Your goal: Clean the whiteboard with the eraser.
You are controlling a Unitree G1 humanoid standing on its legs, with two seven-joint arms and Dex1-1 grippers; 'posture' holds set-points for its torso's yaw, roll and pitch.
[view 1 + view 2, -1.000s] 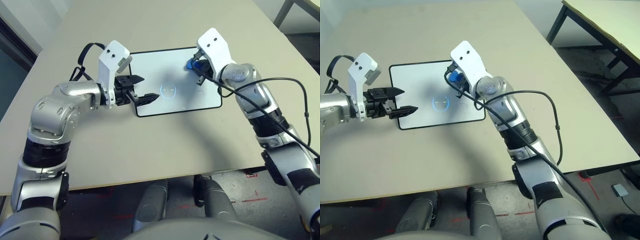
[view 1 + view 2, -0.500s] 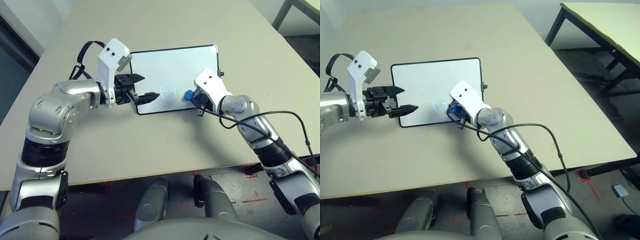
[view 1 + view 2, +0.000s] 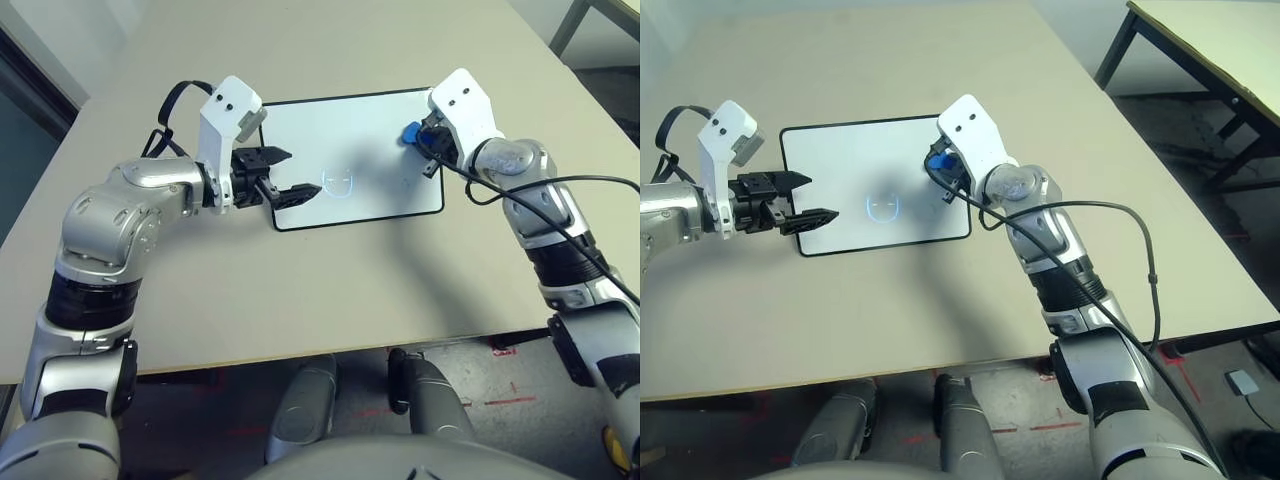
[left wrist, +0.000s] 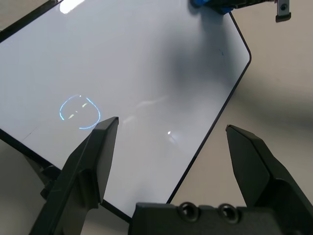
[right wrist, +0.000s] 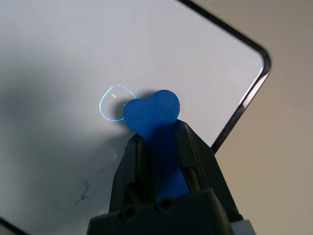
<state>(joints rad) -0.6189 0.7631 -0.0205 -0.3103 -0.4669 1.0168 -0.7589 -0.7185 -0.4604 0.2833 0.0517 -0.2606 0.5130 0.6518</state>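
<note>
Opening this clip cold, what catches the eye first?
The bright blue oblong eraser, clamped in the right pincer over the far right part of the black-framed white whiteboard. Next, the blue ring of reflected light mid-board, with the left pincer open at the board's near left corner.

We see a white whiteboard (image 3: 352,152) with a thin black frame, showing a pale blue ring-shaped reflection (image 3: 337,182) and a small darker blue squiggle (image 5: 82,193). The eraser (image 5: 157,128) is bright solid blue. Both grippers' fingers (image 4: 88,166) are black, the wrist housings (image 3: 231,113) white, the forearms silver, the table (image 3: 300,290) plain beige.
</note>
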